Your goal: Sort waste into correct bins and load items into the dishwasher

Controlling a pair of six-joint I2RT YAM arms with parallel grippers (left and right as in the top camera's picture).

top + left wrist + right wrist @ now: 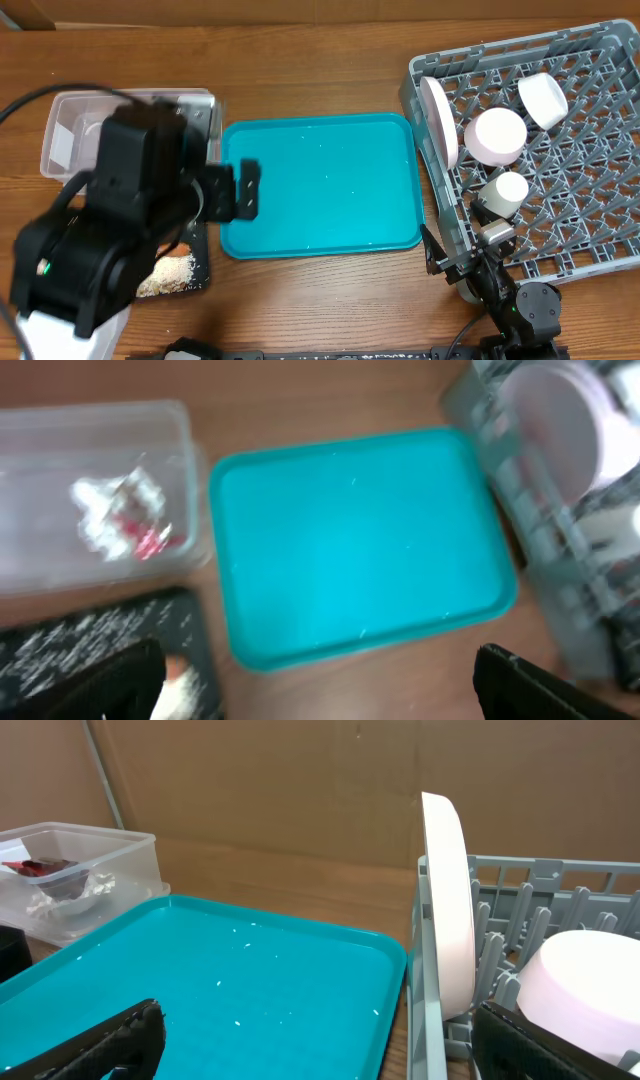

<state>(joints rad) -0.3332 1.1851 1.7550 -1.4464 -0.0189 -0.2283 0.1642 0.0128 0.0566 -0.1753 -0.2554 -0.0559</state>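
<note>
The clear tub (70,140) holds crumpled white tissue (105,510) and a red-and-white wrapper (148,543). The black tray (195,280) in front of it carries beige scraps (170,272); an orange-and-white bit (172,672) lies by my left finger. My left gripper (315,682) is open and empty, above the teal tray's left edge (240,192). The grey dish rack (600,245) holds an upright white plate (438,120), two bowls (495,135) (543,100) and a cup (510,190). My right gripper (315,1050) is open and empty by the rack's front left corner (450,262). Chopsticks are out of view.
A teal serving tray (320,185) lies in the middle between the bins and the rack, bare except for a few crumbs. My left arm covers much of the tub and the black tray from above. Brown cardboard stands behind the table (250,790).
</note>
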